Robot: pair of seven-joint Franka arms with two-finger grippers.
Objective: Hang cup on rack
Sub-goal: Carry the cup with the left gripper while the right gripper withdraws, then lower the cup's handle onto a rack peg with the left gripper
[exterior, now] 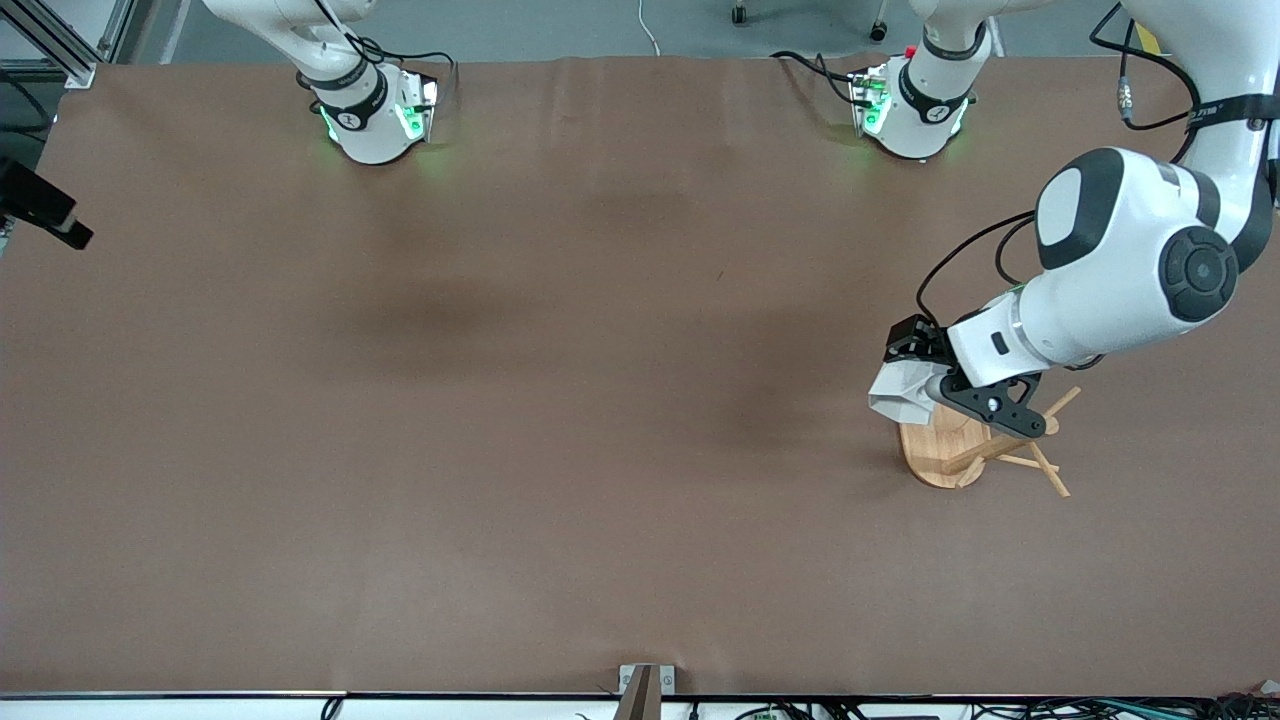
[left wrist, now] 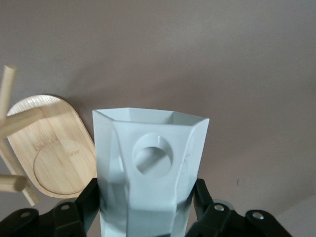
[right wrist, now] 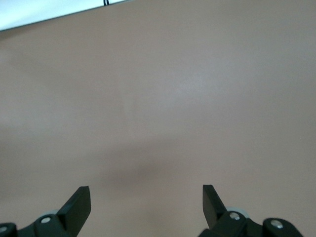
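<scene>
Left claw (exterior: 925,390): up in the air at the right of the front frame, over the rack's edge, pinching the cup (exterior: 897,392) between both fingers.
Cup: tab hole faces the left wrist camera (left wrist: 153,160).
Rack (exterior: 945,447): on the brown tabletop (exterior: 560,400), lower right.
Right claw (right wrist: 146,205): waiting, spread wide over bare tabletop.

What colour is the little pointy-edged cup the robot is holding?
White, with a faint bluish tint. The small faceted cup shows best in the left wrist view.
</scene>
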